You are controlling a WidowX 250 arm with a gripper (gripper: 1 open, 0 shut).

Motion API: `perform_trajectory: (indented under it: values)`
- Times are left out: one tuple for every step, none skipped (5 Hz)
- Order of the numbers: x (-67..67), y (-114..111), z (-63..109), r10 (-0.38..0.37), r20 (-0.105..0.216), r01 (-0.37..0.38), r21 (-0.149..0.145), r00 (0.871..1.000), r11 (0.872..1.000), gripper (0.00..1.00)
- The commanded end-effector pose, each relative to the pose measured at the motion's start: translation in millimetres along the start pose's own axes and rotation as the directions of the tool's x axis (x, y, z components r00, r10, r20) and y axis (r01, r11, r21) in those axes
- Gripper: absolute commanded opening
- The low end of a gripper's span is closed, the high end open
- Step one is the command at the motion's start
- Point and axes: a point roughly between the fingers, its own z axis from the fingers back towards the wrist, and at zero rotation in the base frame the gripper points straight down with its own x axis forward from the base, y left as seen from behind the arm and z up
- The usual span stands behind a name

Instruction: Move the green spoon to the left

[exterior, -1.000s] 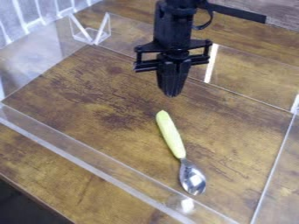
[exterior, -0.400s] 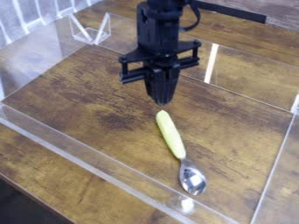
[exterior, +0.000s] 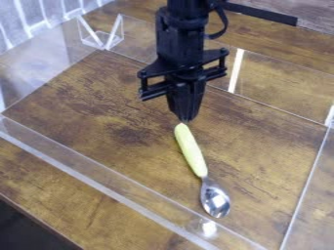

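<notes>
Looking down at the wooden tabletop [exterior: 92, 107] from the camera view, I am seeing the green spoon [exterior: 198, 168] lying flat on the boards, right of centre. Its handle is thick, yellow-green plastic, rounded at the upper end and running down and to the right in the picture. At the lower end a thin metal neck is joining a round, shiny silver bowl that is catching light, sitting near the front edge. The spoon is looking shorter than the black tool.

I am holding the tool [exterior: 183, 116] pointing straight down, its fingers pressed together into one dark tip, gripping nothing. That tip is hanging just above and slightly right of the handle's upper end; I cannot tell whether it is touching the spoon or the wood.

Clear acrylic walls [exterior: 78, 181] are framing the work area, one running along the front left, another standing at the right edge. A small clear stand [exterior: 100, 31] is sitting at the back left, well apart from the spoon.
</notes>
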Motion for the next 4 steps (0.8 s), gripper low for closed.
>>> perform_trajectory:
  values:
    - [-3.8, -5.0, 23.7, -0.013, 0.041, 0.017, -0.09, 0.999, 0.996, 0.0]
    - [-5.2, -4.9, 23.6, -0.018, 0.05, 0.023, -0.101, 0.999, 0.995, 0.0]
    - [1.5, -12.0, 6.1, -0.025, 0.051, 0.029, -0.089, 0.998, 0.996, 0.0]
    - [6.9, -17.9, -11.7, -0.027, 0.051, 0.03, -0.077, 0.998, 0.997, 1.0]
